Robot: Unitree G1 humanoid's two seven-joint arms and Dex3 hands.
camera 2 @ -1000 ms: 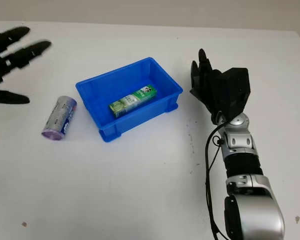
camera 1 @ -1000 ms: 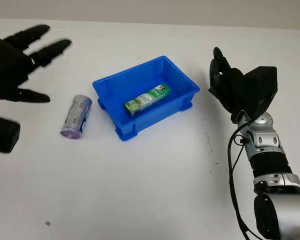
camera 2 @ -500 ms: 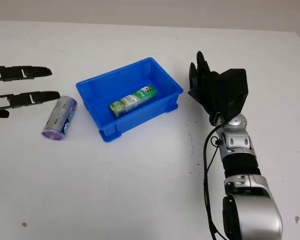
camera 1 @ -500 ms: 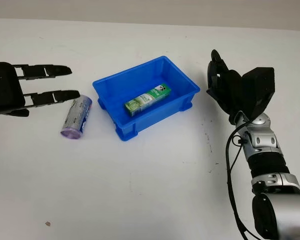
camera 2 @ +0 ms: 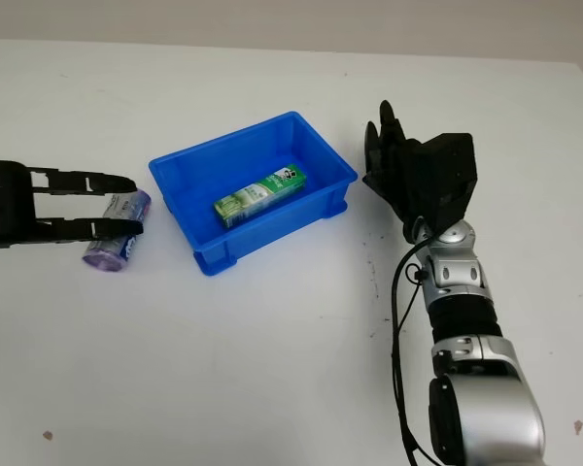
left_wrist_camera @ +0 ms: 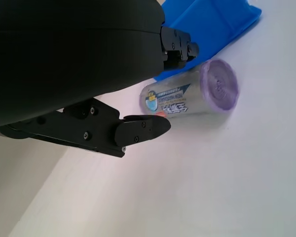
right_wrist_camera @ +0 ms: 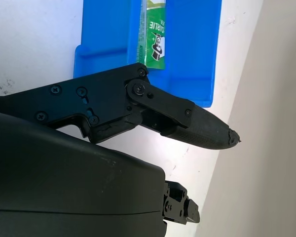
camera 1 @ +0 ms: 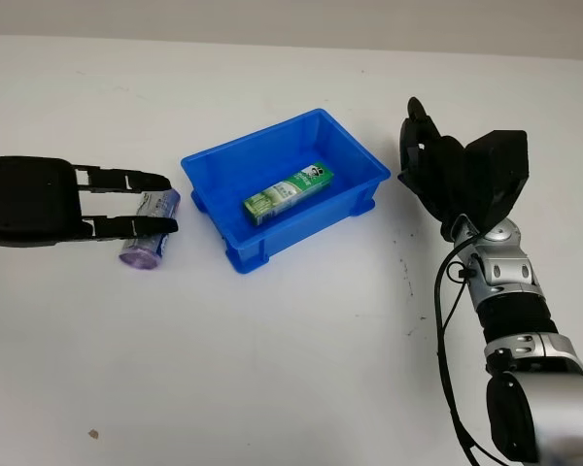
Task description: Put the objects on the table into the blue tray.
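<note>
left robot hand (camera 1: 126, 202): open, holds nothing, fingers over the silver can (camera 1: 152, 224) | can: on its side (purple end near), left of blue tray (camera 1: 353, 155) | tray: holds green carton (camera 1: 286, 192) | right robot hand (camera 1: 447, 175): open, right of tray, above the white surface (camera 1: 291, 349)

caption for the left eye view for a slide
Open left hand reaching over the lying can; green carton in blue tray.

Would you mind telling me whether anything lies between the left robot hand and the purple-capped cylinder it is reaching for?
Nothing visible does. The left robot hand is open, its fingers already over the silver, purple-capped cylinder lying beside the blue plastic tray. The white table between cylinder and tray looks bare.
</note>
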